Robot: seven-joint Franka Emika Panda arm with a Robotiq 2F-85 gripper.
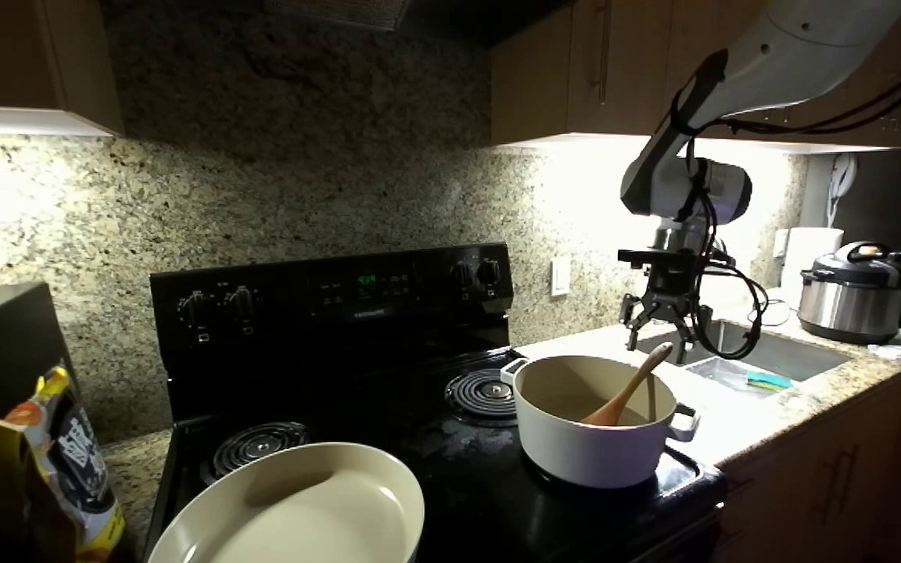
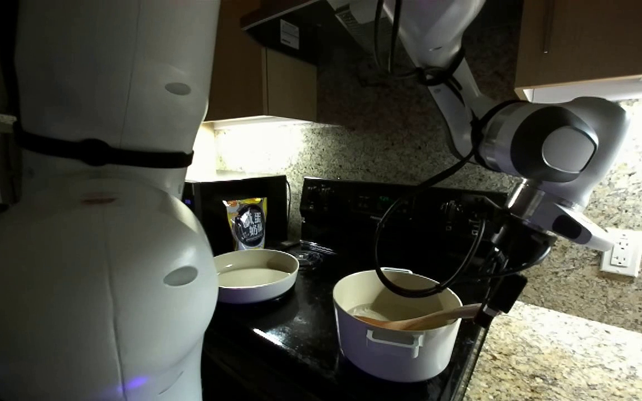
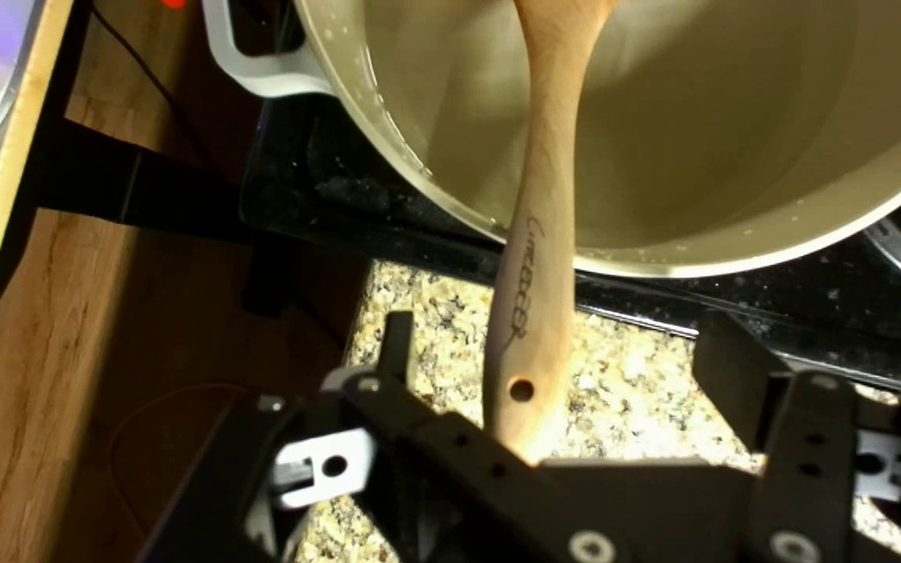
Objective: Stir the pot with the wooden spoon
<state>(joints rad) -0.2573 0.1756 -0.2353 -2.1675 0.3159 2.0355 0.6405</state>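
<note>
With its fingers wide apart, the end effector (image 3: 565, 353) hangs by the handle of the wooden spoon (image 3: 533, 274); in the wrist view the handle shows between the fingers, with a gap on either side. The handle's end is partly hidden, so I cannot tell whether it touches anything. The spoon's head is down in the white pot (image 1: 587, 446), the handle slanting up and out over the rim. The pot, with what looks like clear liquid (image 3: 693, 141) inside, stands on the black stove (image 1: 458, 500). Apart from it, an oval dish (image 2: 254, 292) sits on the same stove. Beside the stove, the speckled tabletop (image 1: 732, 418) holds a set-in sink (image 1: 791, 348) and a steel cooker (image 1: 849, 301).
</note>
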